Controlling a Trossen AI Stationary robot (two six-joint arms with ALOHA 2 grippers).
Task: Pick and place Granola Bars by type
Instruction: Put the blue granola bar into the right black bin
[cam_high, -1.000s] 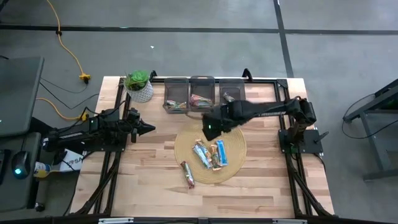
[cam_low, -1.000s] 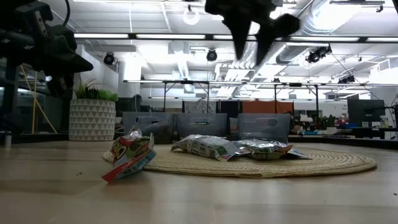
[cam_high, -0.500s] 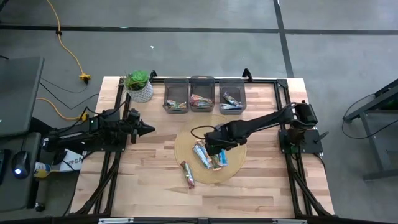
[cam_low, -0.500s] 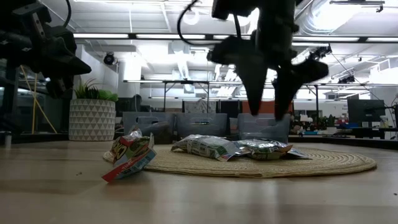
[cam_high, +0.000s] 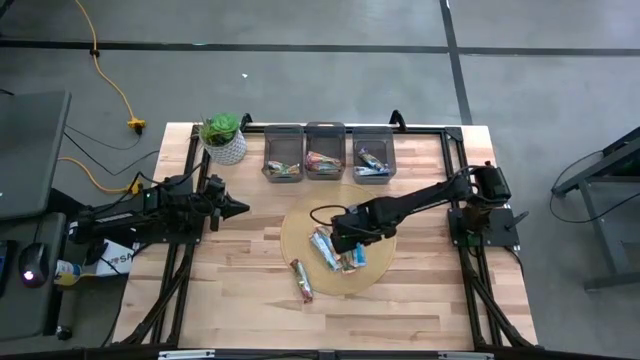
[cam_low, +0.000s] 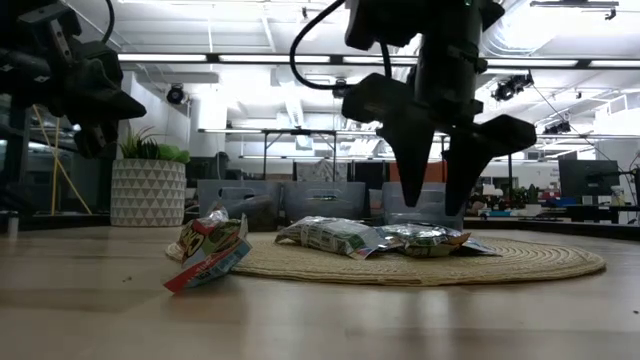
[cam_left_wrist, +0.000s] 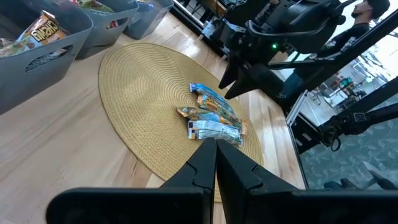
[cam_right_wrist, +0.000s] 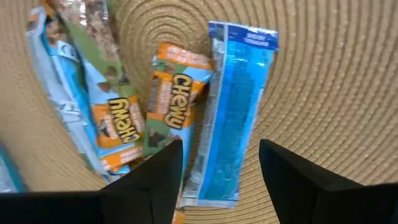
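Four Granola Bars lie side by side on the round woven mat: a blue one, two orange-and-green ones and a light blue-and-white one. My right gripper hangs open just above them, pointing down, one finger on each side of the blue bar, touching nothing. Another bar, in a red and green wrapper, lies across the mat's edge, partly on the wood. My left gripper waits shut at the table's left.
Three grey bins holding bars stand in a row along the far edge. A potted plant stands at the far left corner. Bare wood lies between the mat and the near edge.
My right gripper has come from near the bins toward the near edge and sunk over the mat, tipping until its fingers point down above the bars. Its fingers have stayed apart. The bars have not moved.
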